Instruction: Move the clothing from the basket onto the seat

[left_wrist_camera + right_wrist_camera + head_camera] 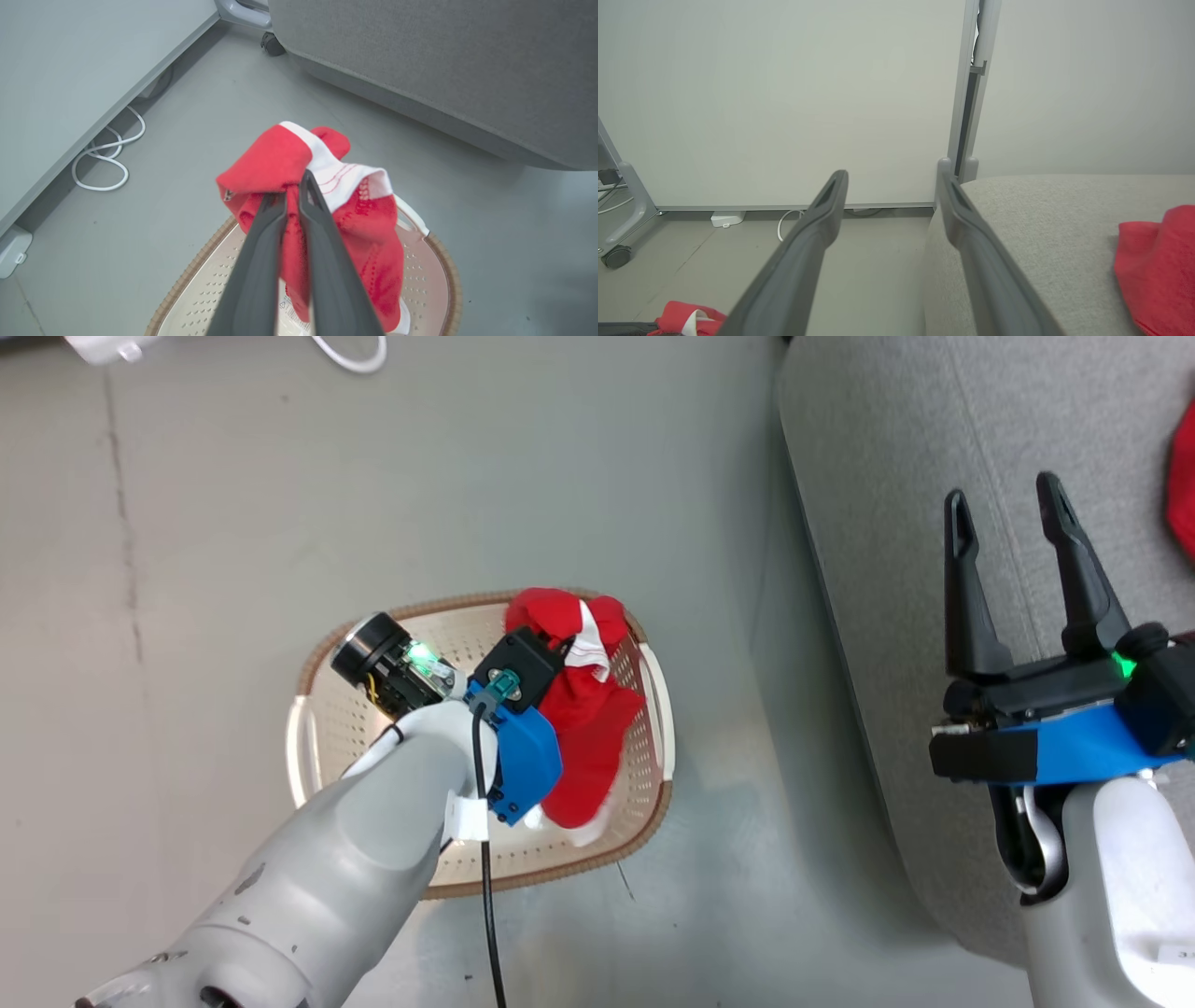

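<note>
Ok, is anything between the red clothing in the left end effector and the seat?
Nothing visible blocks it: bare floor lies between the basket and the seat. The clothing hangs pinched in the left end effector over the basket. The right end effector stands open over the seat's near edge, worth steering around.

One basket, one seat, two grippers, seemingly two red garments
</note>
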You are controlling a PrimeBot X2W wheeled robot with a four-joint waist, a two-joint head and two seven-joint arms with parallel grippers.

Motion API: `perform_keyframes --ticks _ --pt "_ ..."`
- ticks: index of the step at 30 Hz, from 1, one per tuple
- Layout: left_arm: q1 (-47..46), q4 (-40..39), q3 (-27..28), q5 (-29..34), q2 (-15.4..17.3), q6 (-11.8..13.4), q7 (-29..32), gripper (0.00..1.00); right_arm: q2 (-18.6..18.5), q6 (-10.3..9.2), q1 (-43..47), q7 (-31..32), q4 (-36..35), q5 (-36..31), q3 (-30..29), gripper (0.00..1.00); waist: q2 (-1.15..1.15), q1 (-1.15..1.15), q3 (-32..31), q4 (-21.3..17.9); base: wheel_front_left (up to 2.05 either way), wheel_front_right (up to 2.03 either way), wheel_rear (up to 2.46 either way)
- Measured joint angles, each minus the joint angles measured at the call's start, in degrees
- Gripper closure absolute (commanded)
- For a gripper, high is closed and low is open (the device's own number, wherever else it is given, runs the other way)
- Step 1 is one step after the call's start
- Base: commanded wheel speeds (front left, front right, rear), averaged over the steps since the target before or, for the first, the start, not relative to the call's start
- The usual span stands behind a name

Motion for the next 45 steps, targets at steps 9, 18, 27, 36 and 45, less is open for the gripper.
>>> perform_keyframes --ticks 9,18,27,36,45 --pt "3.93 -11.71 7.49 1.6 2.25 2.63 0.0 1.0 -0.4 0.0 3.87 0.0 1.3 0.0 -0.85 0.0 0.0 -0.01 -7.97 2.1 0.0 0.0 0.0" --pt "5.98 -21.29 14.51 4.37 2.97 4.11 0.01 1.0 -0.3 0.0 7.01 0.0 2.52 0.01 -0.82 0.0 0.0 0.0 -14.61 3.44 0.0 0.0 0.0" --pt "6.14 -28.49 18.75 7.04 3.27 4.72 -0.01 1.0 -0.02 0.0 9.58 0.0 3.5 0.02 -0.66 0.0 0.0 0.0 -19.73 4.1 0.0 0.0 0.0" --pt "5.45 -32.25 18.94 8.14 2.52 4.53 -0.01 1.0 0.38 0.0 12.28 0.0 4.0 0.01 -0.78 0.0 0.0 0.0 -23.62 4.67 0.0 0.0 0.0" --pt "5.44 -34.07 18.44 8.15 3.03 4.6 0.55 1.0 0.43 0.0 13.29 0.0 4.03 0.02 -0.64 0.0 0.0 0.0 -24.36 4.96 0.0 0.0 0.0"
